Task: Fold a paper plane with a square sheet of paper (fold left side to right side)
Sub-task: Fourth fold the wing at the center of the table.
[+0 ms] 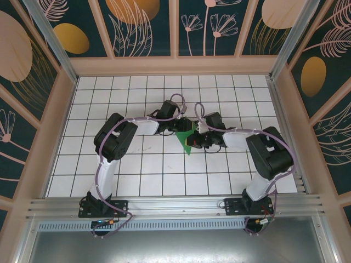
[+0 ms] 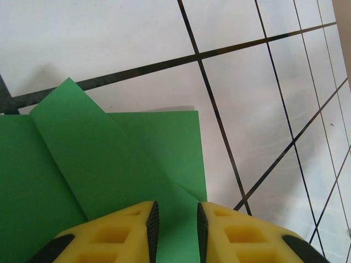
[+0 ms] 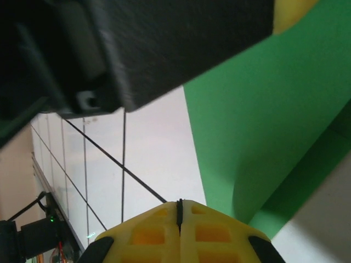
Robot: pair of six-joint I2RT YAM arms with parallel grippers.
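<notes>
Sheet of paper (image 1: pixel 189 143): centre, between both grippers.
Left gripper (image 2: pixel 174 212): jaws apart, paper under the gap.
Right gripper (image 3: pixel 179 207): jaws together, paper just beside.

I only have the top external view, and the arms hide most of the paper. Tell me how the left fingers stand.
Observer: In the left wrist view the left fingers are apart, with the square sheet of paper showing in the gap.
Operator: Report the fold.
Observer: A folded flap lies diagonally across the sheet, its corner poking past the far edge.
Operator: Now the right fingers.
Observer: The right fingers are pressed together, with no green in the seam; the sheet curls upward beside them.
</notes>
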